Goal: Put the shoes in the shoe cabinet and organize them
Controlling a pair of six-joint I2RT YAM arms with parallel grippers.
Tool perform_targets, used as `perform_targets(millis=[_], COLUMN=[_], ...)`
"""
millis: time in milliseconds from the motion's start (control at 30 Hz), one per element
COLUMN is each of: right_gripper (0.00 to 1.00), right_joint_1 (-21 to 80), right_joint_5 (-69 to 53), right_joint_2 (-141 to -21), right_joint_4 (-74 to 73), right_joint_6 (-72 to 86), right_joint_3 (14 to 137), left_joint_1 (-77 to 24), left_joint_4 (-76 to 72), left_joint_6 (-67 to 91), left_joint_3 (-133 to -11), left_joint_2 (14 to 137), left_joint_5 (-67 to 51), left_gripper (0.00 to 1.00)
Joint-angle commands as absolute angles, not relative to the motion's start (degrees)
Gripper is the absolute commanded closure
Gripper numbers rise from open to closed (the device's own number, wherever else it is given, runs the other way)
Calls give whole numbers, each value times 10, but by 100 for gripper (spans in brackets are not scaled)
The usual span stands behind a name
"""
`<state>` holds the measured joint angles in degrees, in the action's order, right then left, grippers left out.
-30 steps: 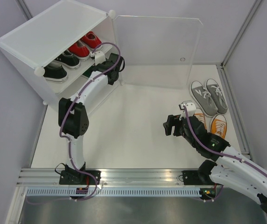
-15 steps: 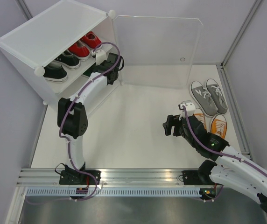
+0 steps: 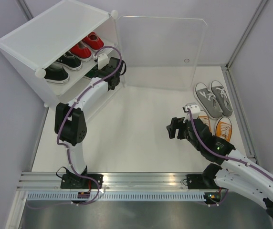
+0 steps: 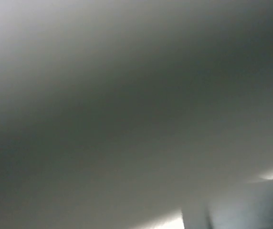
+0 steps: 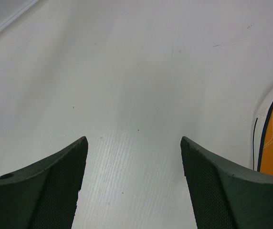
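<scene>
The white table [image 3: 141,143] carries everything. On its far left corner stands the boxy white translucent plastic shoe cabinet [image 3: 50,33], its clear hinged door panel [image 3: 160,52] swung open just right of the left end effector [image 3: 109,71]. That end effector reaches into the cabinet's front below the top tier. Its own wrist view is a grey blur, so I cannot tell how its jaws stand. The right end effector [image 5: 132,143] hangs over bare table, jaws wide apart, holding nothing. Red canvas sneakers [image 3: 81,50] and black canvas sneakers [image 3: 55,70] sit on the shelf left of the left end effector. Orange canvas sneakers [image 3: 224,128] lie just right of the right end effector, with grey canvas sneakers [image 3: 221,95] beyond them.
</scene>
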<state>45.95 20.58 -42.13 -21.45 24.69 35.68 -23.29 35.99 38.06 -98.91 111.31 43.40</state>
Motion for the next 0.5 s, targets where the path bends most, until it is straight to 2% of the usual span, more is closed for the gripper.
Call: perform_targets(millis=[0, 133, 233, 467], right_gripper=[18, 18, 18, 18], right_joint_1=[461, 461, 461, 461], right_joint_5=[203, 204, 206, 205], right_joint_2=[-411, -413, -411, -410], right_joint_4=[-203, -203, -203, -202], right_joint_6=[248, 248, 248, 248], right_joint_3=[355, 355, 355, 355], left_joint_1=[-234, -234, -233, -232], left_joint_4=[363, 363, 363, 362], left_joint_6=[367, 373, 360, 335], left_joint_3=[-987, -978, -978, -970], left_joint_2=[1098, 1080, 1074, 1063], left_joint_5=[442, 469, 492, 512], left_gripper=[49, 65, 72, 75])
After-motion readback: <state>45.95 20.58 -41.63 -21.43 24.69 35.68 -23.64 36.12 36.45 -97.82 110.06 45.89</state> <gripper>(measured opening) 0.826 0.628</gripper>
